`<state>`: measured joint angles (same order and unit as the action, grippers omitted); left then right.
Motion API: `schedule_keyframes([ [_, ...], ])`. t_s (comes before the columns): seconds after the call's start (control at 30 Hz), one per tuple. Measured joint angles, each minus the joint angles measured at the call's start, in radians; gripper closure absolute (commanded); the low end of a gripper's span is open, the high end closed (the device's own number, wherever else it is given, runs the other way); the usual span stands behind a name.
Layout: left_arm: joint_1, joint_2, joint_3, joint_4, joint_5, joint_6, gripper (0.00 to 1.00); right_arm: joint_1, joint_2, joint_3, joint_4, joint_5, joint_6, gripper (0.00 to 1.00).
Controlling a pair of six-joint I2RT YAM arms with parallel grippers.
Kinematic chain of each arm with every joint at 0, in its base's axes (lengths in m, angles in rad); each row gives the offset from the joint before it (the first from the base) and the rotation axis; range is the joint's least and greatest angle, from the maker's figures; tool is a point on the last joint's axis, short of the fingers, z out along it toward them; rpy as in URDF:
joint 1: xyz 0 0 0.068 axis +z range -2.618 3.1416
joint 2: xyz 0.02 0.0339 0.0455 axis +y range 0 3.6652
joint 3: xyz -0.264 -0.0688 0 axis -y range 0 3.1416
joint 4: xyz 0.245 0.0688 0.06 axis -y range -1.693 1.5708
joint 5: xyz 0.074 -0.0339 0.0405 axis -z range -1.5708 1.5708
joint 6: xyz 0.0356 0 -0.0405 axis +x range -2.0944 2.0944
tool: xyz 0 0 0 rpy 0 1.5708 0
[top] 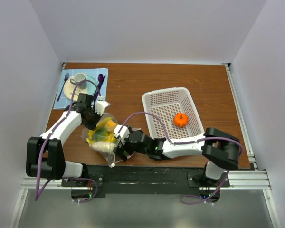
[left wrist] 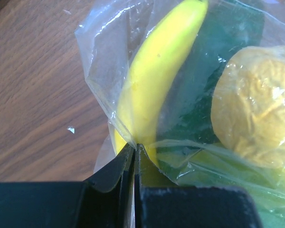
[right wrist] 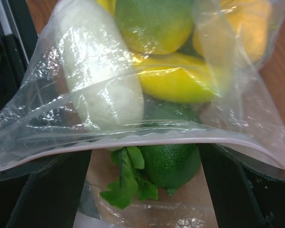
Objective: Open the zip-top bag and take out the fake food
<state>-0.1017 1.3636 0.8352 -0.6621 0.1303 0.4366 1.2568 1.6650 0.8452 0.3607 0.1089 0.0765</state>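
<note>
where the left gripper (left wrist: 134, 148) meets the bag (top: 101, 136), its jaws are pressed together on a fold of the clear film, with no gap showing between them in the left wrist view. seen from above, that pinch sits at the bag's 11 o'clock edge. the right gripper (top: 113, 144) is at the bag's 4 o'clock end with its jaws spread wide, one finger (right wrist: 52, 190) on each side of the bag's mouth; whether they touch the plastic i cannot tell.

the bag lies on the table (top: 133, 85) at about 7 o'clock in the top view, between the two arms. it is crinkled and glossy. in the right wrist view its pink strip (right wrist: 180, 141) runs across the frame at 6 o'clock and the mouth under it gapes open. inside are a white piece (right wrist: 104, 85) at 10 o'clock, a yellow-green piece (right wrist: 152, 23) at 12, and a dark green piece (right wrist: 173, 164) with leafy sprigs (right wrist: 128, 185) at 6, right at the mouth. the left wrist view shows a banana (left wrist: 156, 71) against the film, a dull orange-yellow round (left wrist: 256, 109) at its 3 o'clock.

a basket (top: 166, 92) stands at 2 o'clock from the bag, well apart, holding one small orange (top: 181, 119) pumpkin.
</note>
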Motion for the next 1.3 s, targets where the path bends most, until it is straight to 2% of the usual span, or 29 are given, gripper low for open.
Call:
schedule_keyframes([
  [0.13,-0.009,-0.001,0.000,-0.011,-0.006,0.000,0.93,0.005,0.084,0.031,0.043,-0.021,-0.009,0.02],
  [0.3,-0.012,-0.006,0.000,-0.023,-0.008,0.000,0.93,0.005,0.156,0.047,0.057,-0.022,-0.009,0.11],
  [0.4,-0.013,-0.011,0.001,-0.034,-0.008,0.000,0.94,0.005,0.183,0.046,0.057,-0.022,-0.012,0.27],
  [0.43,-0.013,-0.011,0.001,-0.037,-0.007,0.000,0.93,0.005,0.186,0.046,0.056,-0.021,-0.014,0.38],
  [0.5,-0.014,-0.012,0.002,-0.047,-0.008,0.000,0.93,0.004,0.185,0.042,0.060,-0.022,-0.014,0.52],
  [0.53,-0.015,-0.012,0.003,-0.049,-0.008,0.000,0.94,0.004,0.181,0.034,0.068,-0.022,-0.013,0.66],
  [0.63,-0.017,-0.012,0.005,-0.058,-0.008,0.000,0.94,0.005,0.144,-0.004,0.072,-0.022,-0.010,0.82],
  [0.7,-0.018,-0.012,0.005,-0.060,-0.011,0.000,0.94,0.005,0.096,-0.040,0.070,-0.022,-0.004,0.88],
  [1.07,-0.018,-0.012,0.005,-0.039,-0.083,0.000,0.97,0.007,-0.267,-0.207,0.032,-0.018,0.031,0.90],
  [1.3,-0.018,-0.008,0.005,-0.016,-0.109,0.000,0.97,0.008,-0.509,-0.262,-0.126,0.020,0.033,0.93],
])
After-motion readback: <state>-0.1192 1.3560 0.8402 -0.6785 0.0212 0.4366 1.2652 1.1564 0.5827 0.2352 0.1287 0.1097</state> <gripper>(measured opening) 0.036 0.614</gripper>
